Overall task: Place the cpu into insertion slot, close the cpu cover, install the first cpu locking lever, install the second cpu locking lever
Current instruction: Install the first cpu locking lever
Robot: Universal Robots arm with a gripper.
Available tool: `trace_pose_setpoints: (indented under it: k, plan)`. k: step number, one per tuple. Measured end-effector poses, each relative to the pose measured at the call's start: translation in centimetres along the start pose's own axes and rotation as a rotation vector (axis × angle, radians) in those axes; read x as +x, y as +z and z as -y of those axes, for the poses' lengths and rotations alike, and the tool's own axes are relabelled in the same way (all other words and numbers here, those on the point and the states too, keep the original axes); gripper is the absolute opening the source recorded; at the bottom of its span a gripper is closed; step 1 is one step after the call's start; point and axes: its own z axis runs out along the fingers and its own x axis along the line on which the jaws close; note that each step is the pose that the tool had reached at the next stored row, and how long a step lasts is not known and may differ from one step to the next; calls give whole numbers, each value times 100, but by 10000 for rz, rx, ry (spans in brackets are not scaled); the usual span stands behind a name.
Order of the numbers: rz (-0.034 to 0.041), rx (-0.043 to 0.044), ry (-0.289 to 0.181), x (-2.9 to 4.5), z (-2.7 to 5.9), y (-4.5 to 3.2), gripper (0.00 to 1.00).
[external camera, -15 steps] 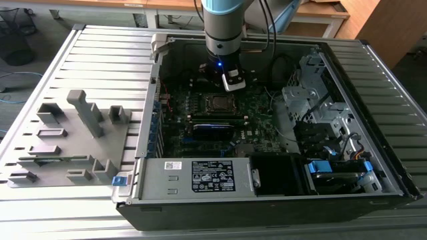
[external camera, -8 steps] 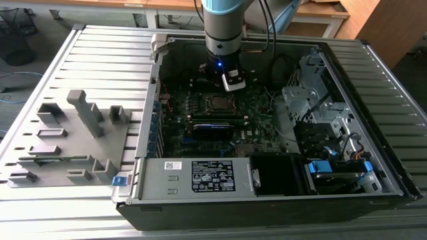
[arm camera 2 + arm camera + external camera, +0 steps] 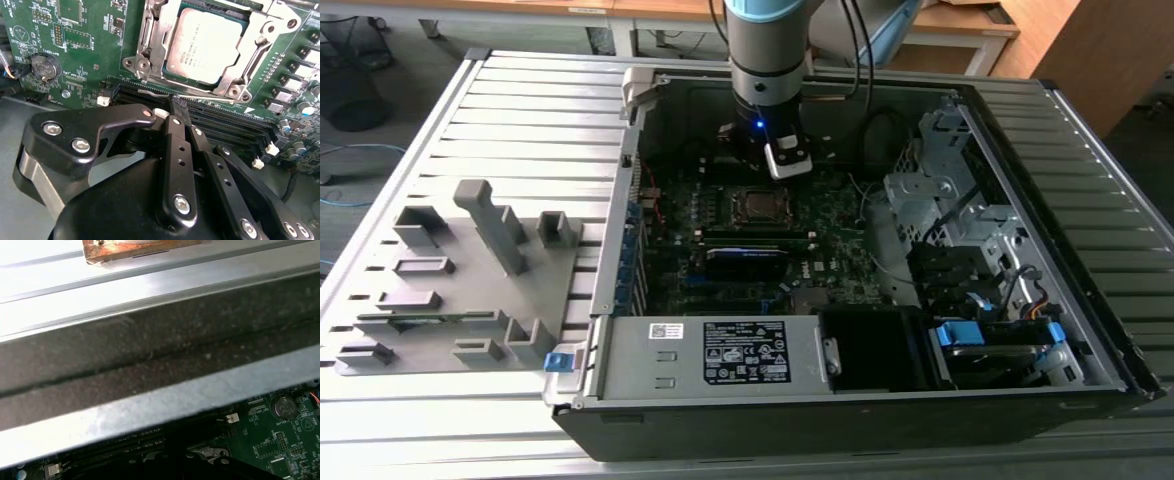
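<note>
One cpu is sitting under one cpu cover. One coin battery is lying near that cover.

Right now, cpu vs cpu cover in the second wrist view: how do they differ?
The cpu is a solid, dull silver square with print on top; the cpu cover is a shinier metal frame with an open window. The cpu sits inside; the cpu cover lies around it, closed down over its edges. Both are metal, squarish and flat on the green motherboard.

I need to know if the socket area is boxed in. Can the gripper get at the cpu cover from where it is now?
Probably yes. In the second wrist view the gripper sits just beside the cpu cover, which lies closed over the cpu, with nothing standing between them. The memory slots under it lie low.
</note>
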Motion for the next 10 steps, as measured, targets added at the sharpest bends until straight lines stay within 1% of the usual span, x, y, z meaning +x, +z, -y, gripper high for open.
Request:
trace_pose_setpoints:
  k: [1,5,6,10]
  plan:
    - [14,53,-6,0,0,0,11]
    - [90,342,-42,1,1,2,11]
    - [106,398,-49,1,2,4,11]
    - [134,491,-61,2,6,27,11]
